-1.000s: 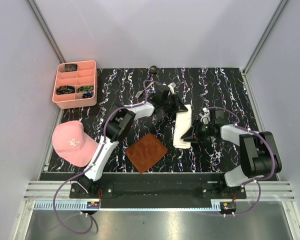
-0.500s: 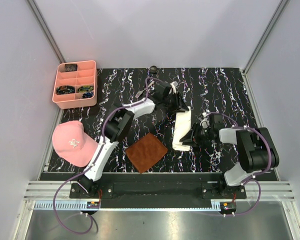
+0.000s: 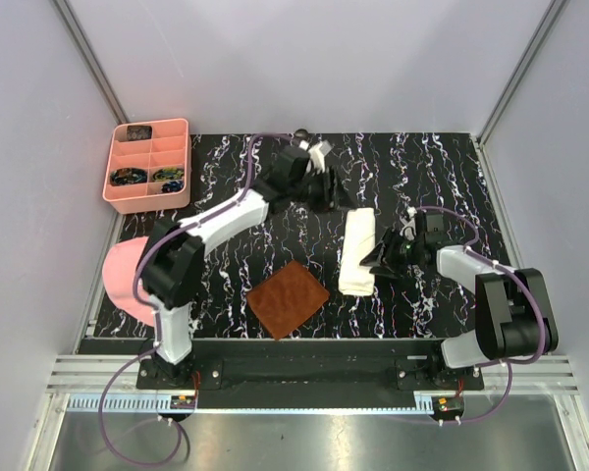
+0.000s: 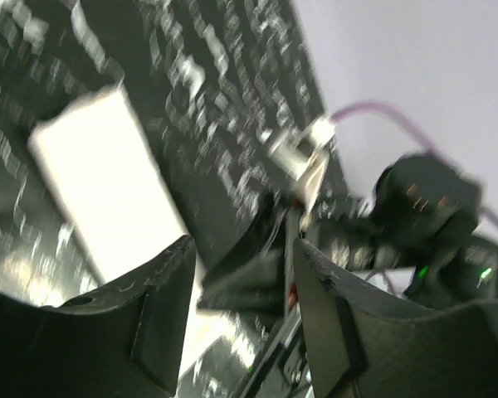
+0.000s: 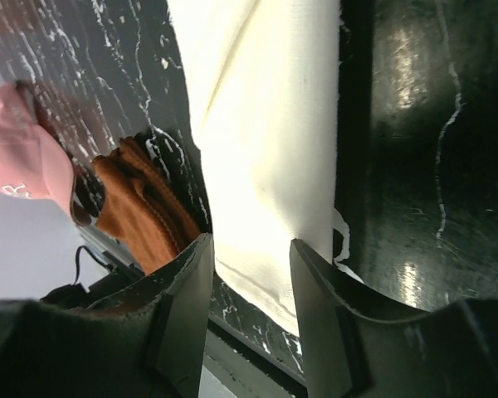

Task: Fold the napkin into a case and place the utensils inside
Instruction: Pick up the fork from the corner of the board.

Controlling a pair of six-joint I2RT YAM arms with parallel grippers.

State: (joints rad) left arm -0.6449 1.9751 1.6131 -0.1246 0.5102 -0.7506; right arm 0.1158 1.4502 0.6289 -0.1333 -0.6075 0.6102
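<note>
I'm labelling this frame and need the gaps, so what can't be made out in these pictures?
Pink cap: top view, mostly behind the left arm.
Pink tray contents: top view, too small to name.
Folded napkin layers: left wrist view, blurred and washed out.
Utensils: not recognisable in any view.
Small dark object at the far edge: top view, too small.

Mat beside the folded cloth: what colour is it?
The mat is rusty brown, clearest in the top view.
</note>
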